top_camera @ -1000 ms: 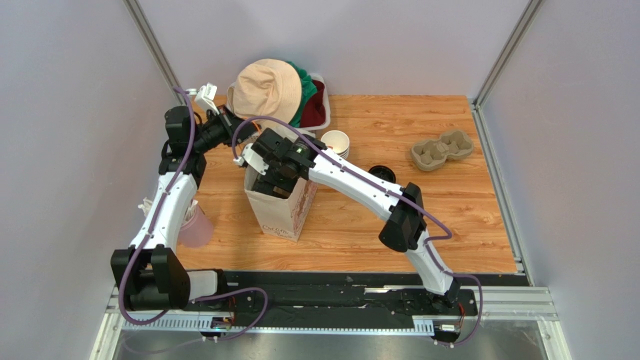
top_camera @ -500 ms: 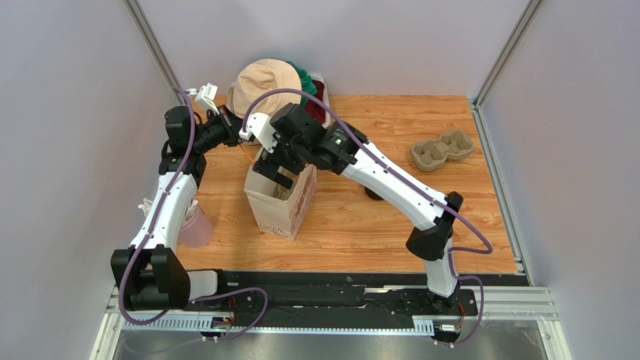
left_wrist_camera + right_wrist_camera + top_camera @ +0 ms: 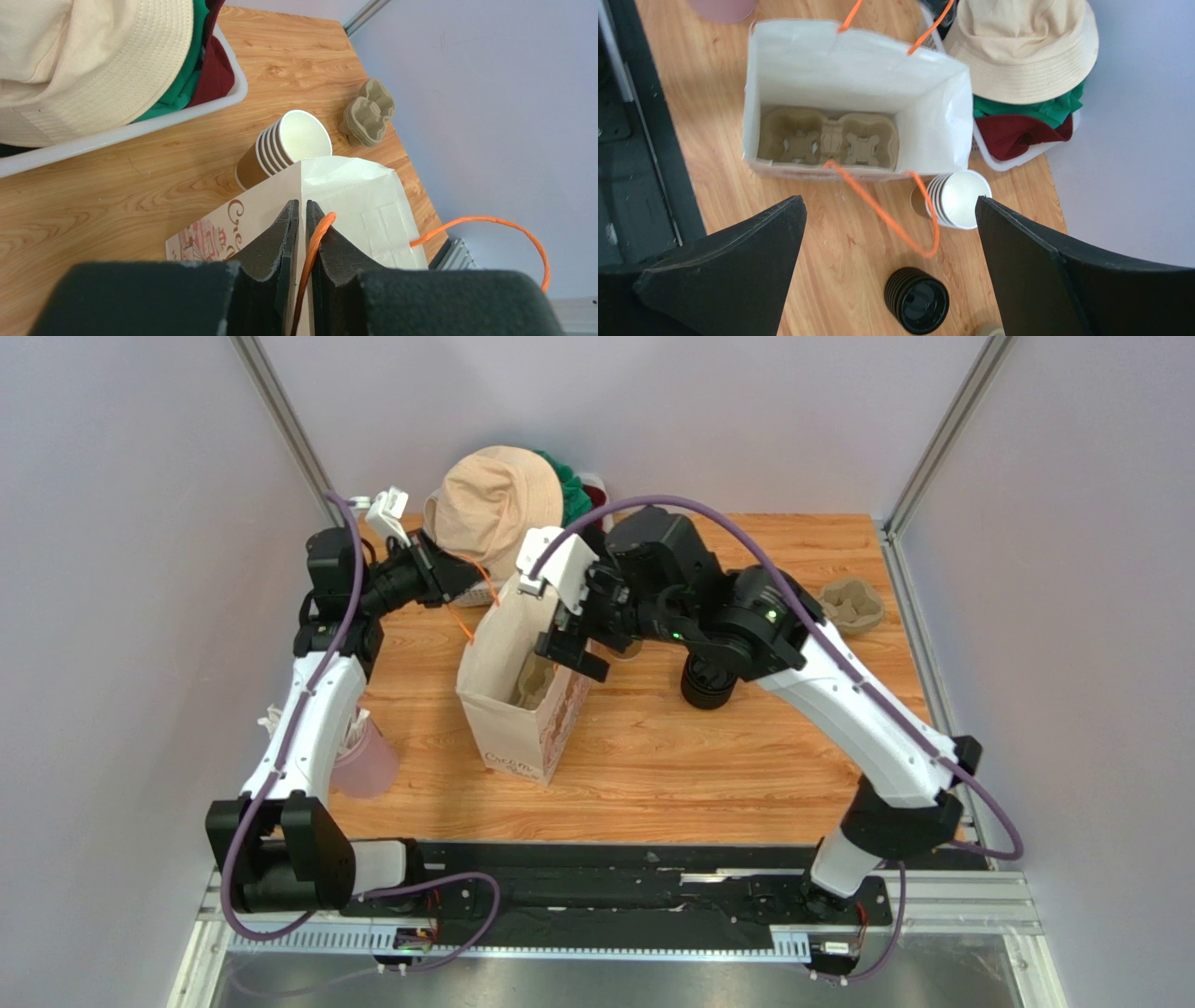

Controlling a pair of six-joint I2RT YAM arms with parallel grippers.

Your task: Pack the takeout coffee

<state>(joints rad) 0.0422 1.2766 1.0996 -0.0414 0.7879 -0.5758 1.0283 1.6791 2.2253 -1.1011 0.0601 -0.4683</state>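
- Near left, a pink cup point(image 3: 368, 763) stands aside.
- Mid-counter, the bag point(image 3: 526, 700) stands open with a carrier point(image 3: 826, 138) in its bottom; we judge no coffee packed yet.
- The left claw point(image 3: 302, 204) pinches the bag's orange handle; the right claw point(image 3: 890, 203) gapes wide, empty, above the bag.
- Right of the bag, stacked lids point(image 3: 917, 302).
- Just beyond the bag, unlidded cups point(image 3: 959, 198).
- Far: a tray point(image 3: 140, 126) of clothes and a spare carrier point(image 3: 853, 599); the looping handle may snag.

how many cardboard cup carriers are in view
2: one cup carrier lies at the bottom of the open paper bag; the other sits at the table's far right, partly hidden from above.
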